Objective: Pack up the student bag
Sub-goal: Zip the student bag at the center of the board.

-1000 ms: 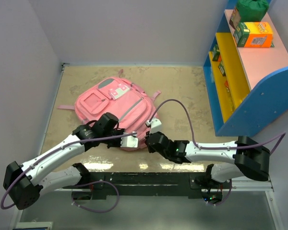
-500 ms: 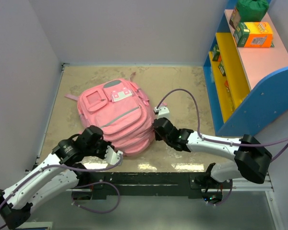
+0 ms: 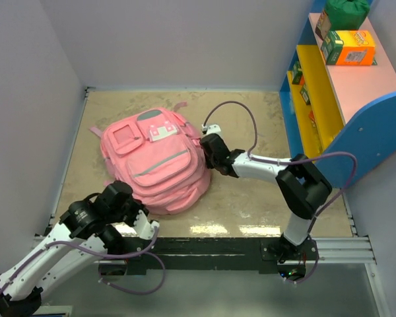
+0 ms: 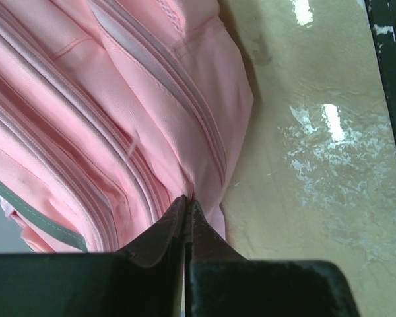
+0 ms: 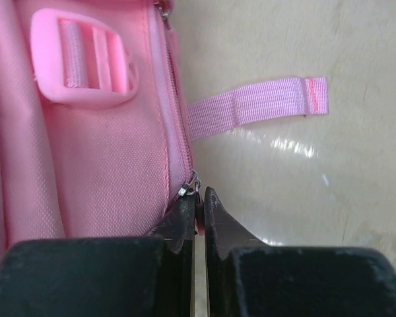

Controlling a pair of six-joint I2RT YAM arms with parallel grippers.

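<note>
The pink student bag (image 3: 155, 162) lies front side up on the beige table, its white label (image 3: 162, 133) toward the far end. My left gripper (image 3: 156, 215) is at the bag's near edge; in the left wrist view its fingers (image 4: 204, 244) are shut, the tips pinching a fold of the student bag (image 4: 119, 112) beside a zip line. My right gripper (image 3: 208, 149) is at the bag's right side. It is shut on a pink zip pull whose metal ring (image 5: 191, 185) shows at the tips of that gripper (image 5: 199, 195).
A blue, yellow and pink shelf unit (image 3: 343, 125) stands at the right, with an orange box (image 3: 352, 47) and a green item (image 3: 343, 12) on top. Grey walls close the left and back. A black rail (image 3: 204, 247) runs along the near edge. A loose pink strap (image 5: 257, 105) lies on the table.
The bag has turned a little. My left arm has drawn back to the bag's near edge. My right gripper has travelled up the bag's right side, away from the rail.
</note>
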